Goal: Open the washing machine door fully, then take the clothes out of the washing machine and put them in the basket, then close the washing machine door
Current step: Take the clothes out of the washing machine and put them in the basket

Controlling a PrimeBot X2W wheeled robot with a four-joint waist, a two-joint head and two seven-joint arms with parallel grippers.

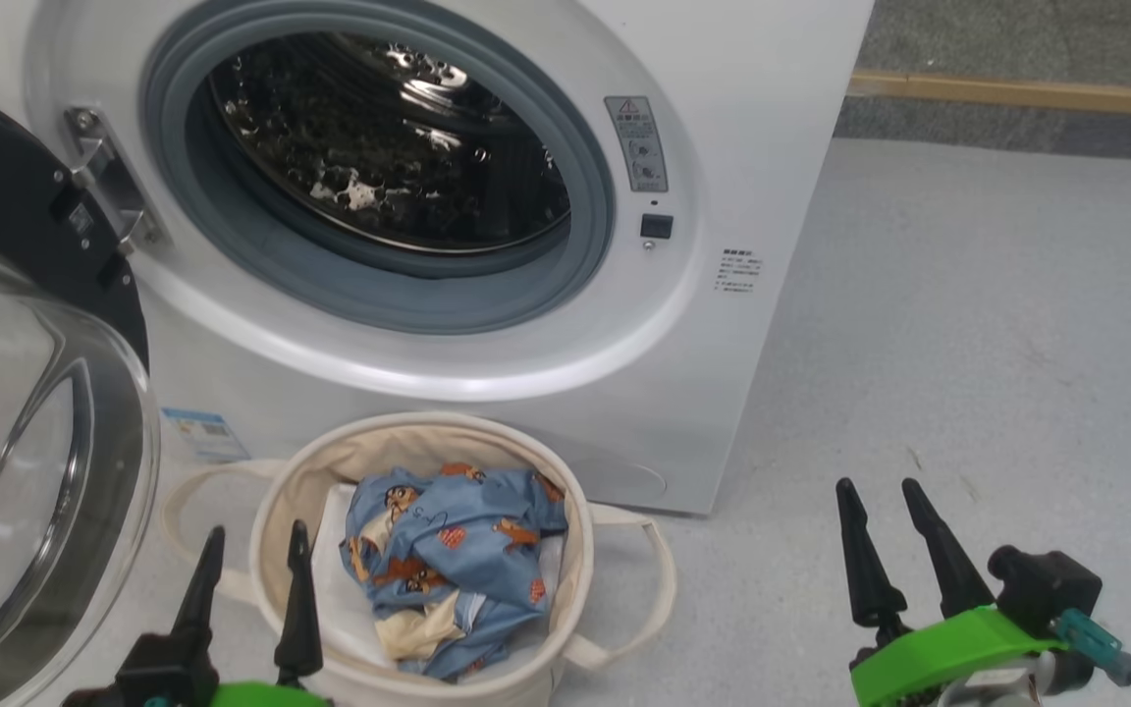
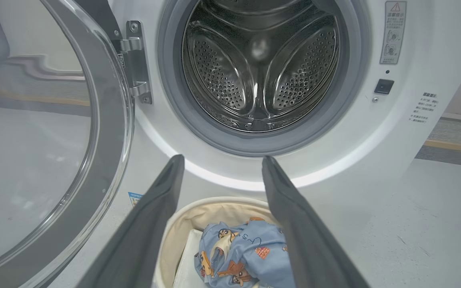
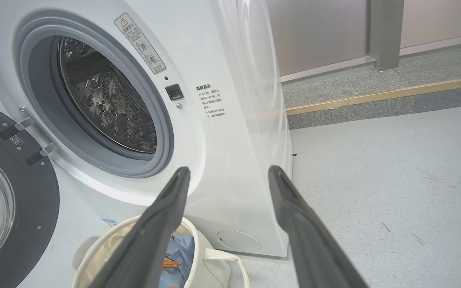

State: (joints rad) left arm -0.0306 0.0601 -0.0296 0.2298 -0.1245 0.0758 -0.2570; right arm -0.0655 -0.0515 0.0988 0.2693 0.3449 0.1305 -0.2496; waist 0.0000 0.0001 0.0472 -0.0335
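Door wide left, clothes inside rim of basket, open floor right

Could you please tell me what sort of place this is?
Likely a laundry corner in a hall or lab: a front-loading washing machine stands on bare grey floor, a canvas basket of clothes sits before it, and a strip-edged step runs behind.
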